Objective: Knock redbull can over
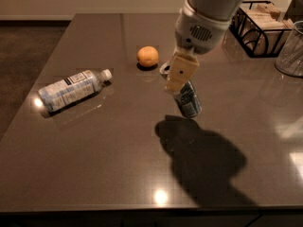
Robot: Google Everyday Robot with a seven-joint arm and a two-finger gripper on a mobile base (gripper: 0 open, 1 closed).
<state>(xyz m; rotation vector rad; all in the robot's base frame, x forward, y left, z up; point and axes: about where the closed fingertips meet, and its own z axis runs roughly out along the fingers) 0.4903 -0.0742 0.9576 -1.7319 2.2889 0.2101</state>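
The redbull can (189, 102) is a slim silver-and-blue can in the middle of the dark table (94, 164). It is tilted, with its base low on the right near the table and its shiny top (165, 69) leaning up to the left. My gripper (181, 74) hangs from the white arm (201, 25) and lies against the upper half of the can, covering its middle. The can's lower end shows below the gripper, and its shadow lies just in front.
A clear plastic water bottle (71, 89) lies on its side at the left. An orange (147, 56) sits behind the can. A black wire basket (260, 30) and a clear glass container (291, 48) stand at the back right. The table's front edge runs along the bottom.
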